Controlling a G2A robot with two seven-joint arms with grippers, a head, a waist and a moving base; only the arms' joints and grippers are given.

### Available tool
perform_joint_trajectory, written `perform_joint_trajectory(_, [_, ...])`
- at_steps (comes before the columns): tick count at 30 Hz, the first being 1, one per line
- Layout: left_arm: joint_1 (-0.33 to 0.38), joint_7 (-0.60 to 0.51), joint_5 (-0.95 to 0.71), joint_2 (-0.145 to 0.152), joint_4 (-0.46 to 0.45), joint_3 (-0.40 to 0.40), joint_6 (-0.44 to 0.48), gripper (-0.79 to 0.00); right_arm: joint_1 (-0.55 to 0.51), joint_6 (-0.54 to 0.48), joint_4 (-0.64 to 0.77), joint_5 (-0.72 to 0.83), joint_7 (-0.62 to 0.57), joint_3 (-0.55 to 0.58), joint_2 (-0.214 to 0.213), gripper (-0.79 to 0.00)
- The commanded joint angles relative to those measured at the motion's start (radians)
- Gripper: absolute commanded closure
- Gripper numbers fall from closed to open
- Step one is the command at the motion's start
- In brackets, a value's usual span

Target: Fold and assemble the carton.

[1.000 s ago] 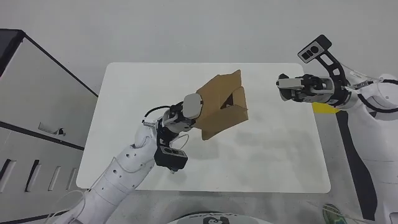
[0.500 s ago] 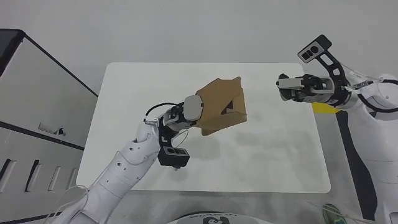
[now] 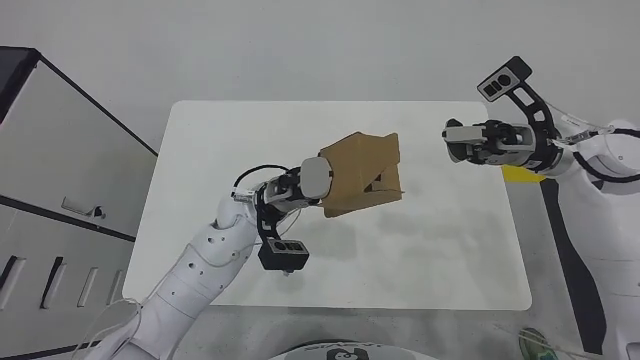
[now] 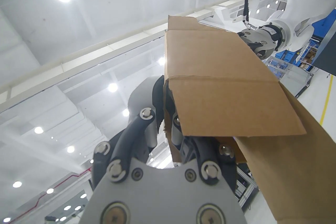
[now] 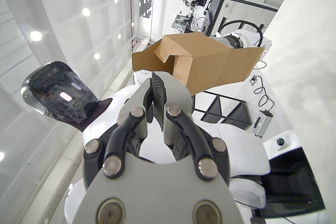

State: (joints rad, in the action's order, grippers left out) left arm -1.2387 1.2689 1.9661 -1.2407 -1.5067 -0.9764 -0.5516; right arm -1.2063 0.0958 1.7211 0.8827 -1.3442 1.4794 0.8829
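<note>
The carton (image 3: 362, 172) is a brown cardboard sleeve, part-opened and held tilted in the air over the middle of the white table (image 3: 200, 160). It does not look to rest on the table. One end is open, with loose flaps standing at odd angles.

It should be very light. The panels should be stiff across their faces but hinge freely at the scored creases, so it will likely skew or fold flat if pushed off-square. The thin board would dent under a hard pinch, though its matt surface should give good grip. The safest hold is probably on a panel edge close to a crease or corner, where the board is stiffest. A flap tip would simply bend away.

The left fingers (image 4: 158, 96) are clamped on one wall edge at the end nearest that arm, one finger on each face of the board.

The right fingers (image 5: 157, 89) are closed pad to pad with nothing between them. They sit well apart from the carton, above the table's right edge, pointing toward the open end. They would have to open before taking a flap.
</note>
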Motion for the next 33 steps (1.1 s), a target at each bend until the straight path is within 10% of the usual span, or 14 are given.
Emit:
perform_joint_trajectory(1, [0.001, 0.004, 0.019, -0.001, -0.004, -0.006, 0.004, 0.000, -0.004, 0.000, 0.006, -0.002, 0.001, 0.000, 0.000, 0.000])
perform_joint_trajectory(33, [0.009, 0.000, 0.078, -0.009, 0.021, -0.021, 0.001, 0.000, -0.028, 0.102, 0.175, -0.057, -0.107, 0.011, -0.015, 0.000])
